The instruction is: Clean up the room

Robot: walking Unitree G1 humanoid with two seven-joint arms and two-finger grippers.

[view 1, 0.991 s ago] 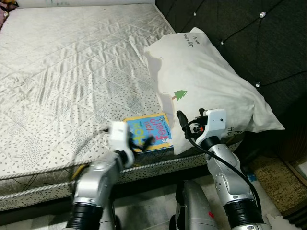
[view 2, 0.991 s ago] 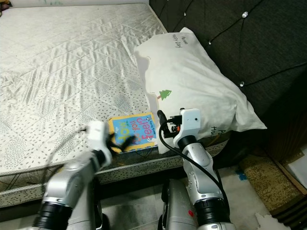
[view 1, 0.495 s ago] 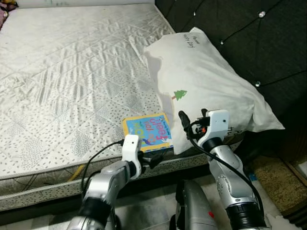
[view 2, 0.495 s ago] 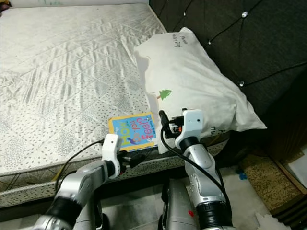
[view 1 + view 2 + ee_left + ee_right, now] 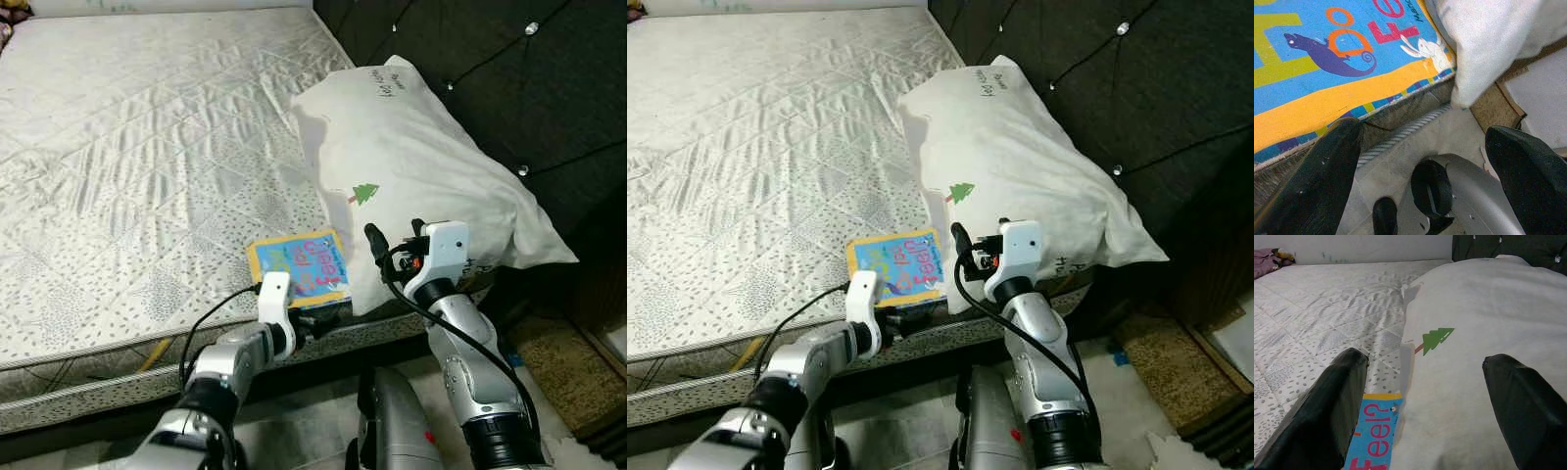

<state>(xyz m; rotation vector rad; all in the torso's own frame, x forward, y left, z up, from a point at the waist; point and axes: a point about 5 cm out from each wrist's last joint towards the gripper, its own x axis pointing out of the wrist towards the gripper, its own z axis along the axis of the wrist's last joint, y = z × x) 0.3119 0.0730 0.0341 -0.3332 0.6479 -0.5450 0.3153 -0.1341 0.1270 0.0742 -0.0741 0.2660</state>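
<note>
A colourful children's book (image 5: 302, 266) lies flat on the mattress (image 5: 147, 147) near its front edge, its right side tucked against a white pillow (image 5: 421, 166) with a green tree print. My left gripper (image 5: 312, 326) is open at the mattress edge just below the book; in the left wrist view the book's (image 5: 1327, 54) yellow border sits right above its fingers (image 5: 1327, 181). My right gripper (image 5: 394, 233) is open and raised in front of the pillow's lower edge, holding nothing. The right wrist view looks over the pillow (image 5: 1474, 357) and the book's corner (image 5: 1374, 435).
A dark tufted headboard (image 5: 490, 59) stands behind the pillow. The pillow's corner (image 5: 1484, 39) hangs over the bed's edge. A brown rug (image 5: 558, 362) lies on the floor at right. My own torso (image 5: 392, 421) is close to the bed frame.
My left gripper has come down from over the book's near corner to the mattress edge below it. The book has not moved. The right arm has barely shifted.
</note>
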